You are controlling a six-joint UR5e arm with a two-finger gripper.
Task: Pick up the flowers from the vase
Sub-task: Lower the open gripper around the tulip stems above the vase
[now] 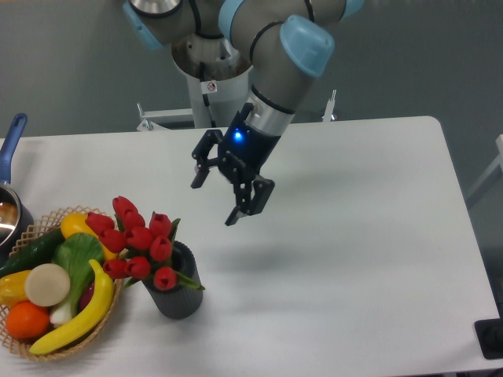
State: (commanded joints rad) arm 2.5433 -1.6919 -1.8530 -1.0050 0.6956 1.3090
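Matt black plastic on the gripper (214,197), with a blue light glowing above the spread jaws. Below and left of the jaws, finely ribbed dark grey vase (179,295), smooth plastic-looking red flowers (139,238), woven wicker basket (47,221). Smooth matt white table (369,236).

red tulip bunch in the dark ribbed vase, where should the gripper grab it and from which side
Probably just under the heads of the red tulip bunch, where leaves and stems narrow above the mouth of the dark grey ribbed vase. The bunch leans left toward the wicker fruit basket, so coming from above and the right looks clearest. The open three-finger gripper hangs on that side.
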